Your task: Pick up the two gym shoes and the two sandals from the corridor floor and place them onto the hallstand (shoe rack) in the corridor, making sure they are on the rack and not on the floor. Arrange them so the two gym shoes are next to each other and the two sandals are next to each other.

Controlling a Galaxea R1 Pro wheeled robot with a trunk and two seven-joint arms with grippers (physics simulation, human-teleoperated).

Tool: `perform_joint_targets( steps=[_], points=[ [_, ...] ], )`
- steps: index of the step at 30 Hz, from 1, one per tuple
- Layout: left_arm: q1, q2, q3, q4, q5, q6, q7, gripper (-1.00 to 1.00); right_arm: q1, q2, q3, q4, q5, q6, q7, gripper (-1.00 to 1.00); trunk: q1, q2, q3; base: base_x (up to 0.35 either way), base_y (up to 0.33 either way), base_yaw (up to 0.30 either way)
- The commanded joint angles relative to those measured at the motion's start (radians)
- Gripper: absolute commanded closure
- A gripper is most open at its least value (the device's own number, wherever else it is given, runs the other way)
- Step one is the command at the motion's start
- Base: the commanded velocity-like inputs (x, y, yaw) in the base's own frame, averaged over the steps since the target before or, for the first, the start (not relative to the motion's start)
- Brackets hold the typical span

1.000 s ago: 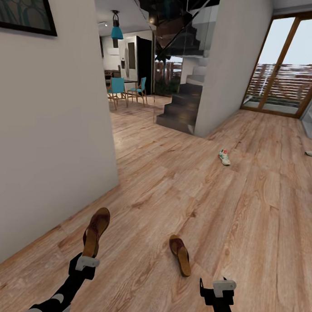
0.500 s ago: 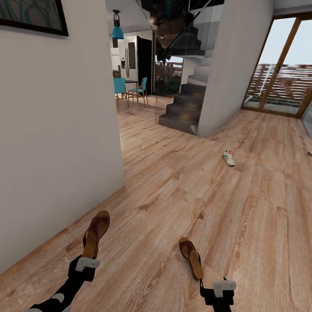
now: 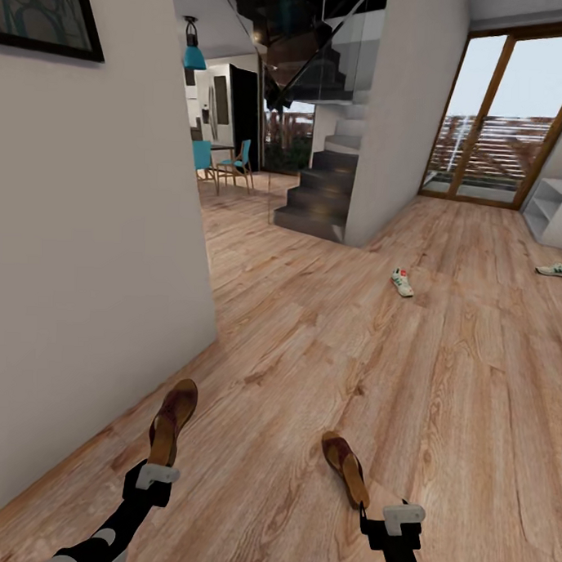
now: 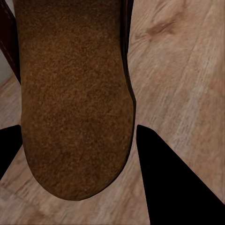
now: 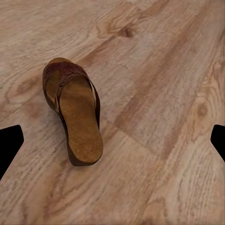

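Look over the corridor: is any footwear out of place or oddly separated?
Yes. One gym shoe lies mid-floor, its mate far off near the white shelf unit. One sandal lies on the planks; the other sits in the left gripper.

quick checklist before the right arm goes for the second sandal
1. Left gripper holds the first sandal, fingers either side of its heel: ok.
2. Second sandal flat on the corridor floor, ahead of the right gripper: ok.
3. Right gripper open and empty: ok.
4. Sandal between the right gripper's fingers: not ok, it lies ahead and off to one side.
5. Both gym shoes located: ok, on the floor farther down.
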Motion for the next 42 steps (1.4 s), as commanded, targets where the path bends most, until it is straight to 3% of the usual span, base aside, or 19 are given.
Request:
perform_joint_targets(
  steps=[1, 4, 5, 8, 9, 10, 11, 12, 15, 19, 23, 42],
  points=[
    [0.0, 0.0, 0.0, 0.0, -0.003, 0.0, 0.002, 1.0, 0.0, 0.0, 0.0, 0.0, 0.0, 0.0, 0.0, -1.0, 0.0, 0.0, 0.0, 0.006, 0.008, -0.032],
    [0.0, -0.029, -0.003, -0.006, -0.001, 0.0, 0.004, 1.0, 0.0, 0.0, 0.0, 0.0, 0.0, 0.0, 0.0, -1.0, 0.0, 0.0, 0.0, 0.003, 0.004, -0.017],
    [0.0, -0.057, -0.005, -0.018, -0.001, 0.001, 0.006, 1.0, 0.0, 0.001, 0.0, 0.0, 0.0, 0.0, 0.0, -1.0, 0.0, 0.0, 0.0, 0.002, 0.002, -0.008],
    [0.0, -0.107, -0.007, -0.066, -0.001, 0.006, 0.008, 1.0, 0.0, 0.003, 0.0, -0.003, 0.0, 0.001, 0.0, -1.0, 0.0, 0.0, 0.0, 0.001, 0.001, -0.005],
    [0.0, -0.141, -0.008, -0.122, -0.001, 0.029, 0.009, 1.0, -0.001, 0.005, 0.001, -0.006, 0.0, 0.009, 0.0, -1.0, 0.0, 0.0, 0.0, 0.0, 0.001, -0.003],
    [0.0, -0.159, -0.008, -0.155, -0.001, 0.054, 0.01, 1.0, -0.001, 0.006, 0.001, -0.01, 0.0, 0.02, 0.0, -1.0, 0.0, 0.0, 0.0, 0.0, 0.001, -0.002],
    [0.0, -0.176, -0.008, -0.19, -0.001, 0.09, 0.01, 1.0, -0.001, 0.008, 0.001, -0.015, 0.0, 0.036, 0.0, -1.0, 0.0, 0.0, 0.0, 0.0, 0.0, -0.002],
    [-0.002, -0.217, -0.009, -0.292, -0.001, 0.234, 0.01, 1.0, -0.001, 0.012, 0.001, -0.048, 0.0, 0.11, 0.001, -1.0, 0.0, 0.0, 0.0, 0.0, 0.0, 0.0],
    [-0.03, -0.258, -0.009, -0.393, 0.0, 0.4, 0.01, 1.0, -0.006, 0.015, 0.001, -0.099, -0.002, 0.22, 0.002, -1.0, 0.0, 0.0, 0.0, 0.0, 0.0, 0.0],
    [-0.064, -0.267, -0.009, -0.41, 0.0, 0.415, 0.01, 1.0, -0.017, 0.017, 0.001, -0.112, -0.004, 0.261, 0.003, -1.0, 0.0, 0.0, 0.0, 0.0, 0.0, 0.0],
    [-0.078, -0.267, -0.006, -0.412, -0.002, 0.34, 0.011, 1.0, -0.022, 0.033, 0.001, -0.117, -0.004, 0.279, 0.029, -1.0, 0.0, 0.0, 0.0, 0.0, 0.0, 0.0],
    [-0.081, -0.264, 0.003, -0.372, -0.002, 0.312, 0.012, 1.0, -0.023, 0.04, 0.0, -0.118, -0.005, 0.235, 0.041, -1.0, 0.0, 0.0, 0.0, 0.0, 0.0, 0.0]
  ],
)
